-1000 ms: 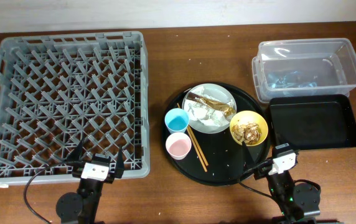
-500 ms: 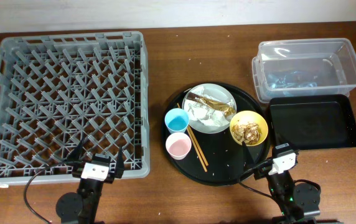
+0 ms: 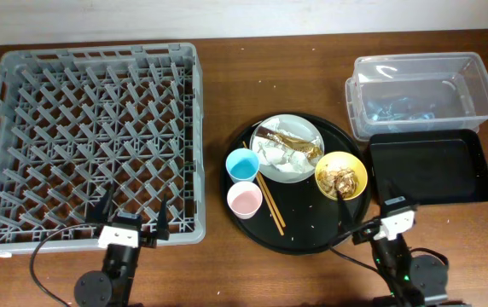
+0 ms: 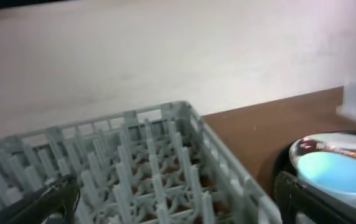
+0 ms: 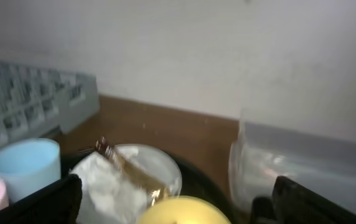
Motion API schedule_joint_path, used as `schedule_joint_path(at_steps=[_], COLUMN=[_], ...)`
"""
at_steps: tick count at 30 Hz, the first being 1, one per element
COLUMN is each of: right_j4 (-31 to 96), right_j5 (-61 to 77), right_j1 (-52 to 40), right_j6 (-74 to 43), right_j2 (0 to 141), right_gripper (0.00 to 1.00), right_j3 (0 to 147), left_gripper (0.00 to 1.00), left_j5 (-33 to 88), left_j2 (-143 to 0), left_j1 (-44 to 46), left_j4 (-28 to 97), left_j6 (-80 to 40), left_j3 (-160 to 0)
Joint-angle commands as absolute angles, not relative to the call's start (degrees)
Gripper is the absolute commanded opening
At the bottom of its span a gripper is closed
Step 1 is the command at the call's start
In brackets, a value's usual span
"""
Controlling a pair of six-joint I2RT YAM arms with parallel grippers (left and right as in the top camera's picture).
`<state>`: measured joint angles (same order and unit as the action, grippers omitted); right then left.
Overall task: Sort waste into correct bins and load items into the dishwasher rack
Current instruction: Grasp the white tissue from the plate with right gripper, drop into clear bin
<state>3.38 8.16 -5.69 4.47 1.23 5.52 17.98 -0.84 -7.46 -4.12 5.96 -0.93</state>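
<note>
The grey dishwasher rack [image 3: 90, 136] fills the left of the table. A round black tray [image 3: 299, 230] holds the pale plate [image 3: 288, 149] with white tissue [image 3: 271, 155] and a gold foil wrapper [image 3: 299, 143], the yellow bowl [image 3: 340, 175] with brown scraps, the light-blue cup [image 3: 242, 165], the pink cup [image 3: 245, 200] and chopsticks [image 3: 270, 201]. The clear tub [image 3: 419, 89] and the shallow black tray [image 3: 432, 166] sit at the right. My left gripper [image 3: 135, 215] is open at the rack's near edge. My right gripper [image 3: 365, 215] is open just in front of the yellow bowl [image 5: 184, 211].
The rack's near wall and pegs [image 4: 159, 180] stand right before my left fingers. The blue cup [image 4: 333, 174] shows at the right of the left wrist view. In the right wrist view the plate [image 5: 134, 174], blue cup [image 5: 25, 163] and clear tub [image 5: 302, 168] lie ahead.
Both arms have shifted slightly: the left wrist moved a little up, the right wrist a little right. Objects have not moved.
</note>
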Motion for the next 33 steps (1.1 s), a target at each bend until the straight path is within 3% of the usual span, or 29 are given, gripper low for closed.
schedule_joint_path(at_steps=[1,8,13,18,21,29,33], right_j4=[3.0,8.8,28.6,49.9,51.2,48.8,48.7], right_j5=[5.5,12.0,18.4,22.3,21.9,24.1,9.8], right_j1=[-6.0,-6.0,-6.0,-9.6,-14.7,-15.6,-16.9], right_j6=[4.1,4.3,4.8,16.7,19.3,13.3,21.1], right_j2=[4.6,32.5,54.3,78.2,90.3,110.5,114.2], right_gripper=[0.98,0.98,0.98,0.98,0.98,0.98,1.00], right_j3=[13.3,40.6,63.8,85.6,88.9,88.9,88.8], left_gripper=[0.99,0.99,0.99,0.99,0.99,0.99,0.99], left_j5=[21.5,21.3,21.3,21.2,20.0,17.8,17.8], left_j2=[-0.7,-15.0,-32.8,-56.2,-68.4,-80.9,-82.1], left_j1=[-7.3,-7.3,-7.3,-7.3,-7.3,-7.3,-7.3], left_j4=[-4.7,1.5,15.2,38.3,49.2,50.9,51.0], left_j6=[2.1,2.2,4.8,9.1,10.8,10.8,10.8], left_j3=[-7.4,-27.2,-44.0,-66.9,-77.5,-77.7,-77.7])
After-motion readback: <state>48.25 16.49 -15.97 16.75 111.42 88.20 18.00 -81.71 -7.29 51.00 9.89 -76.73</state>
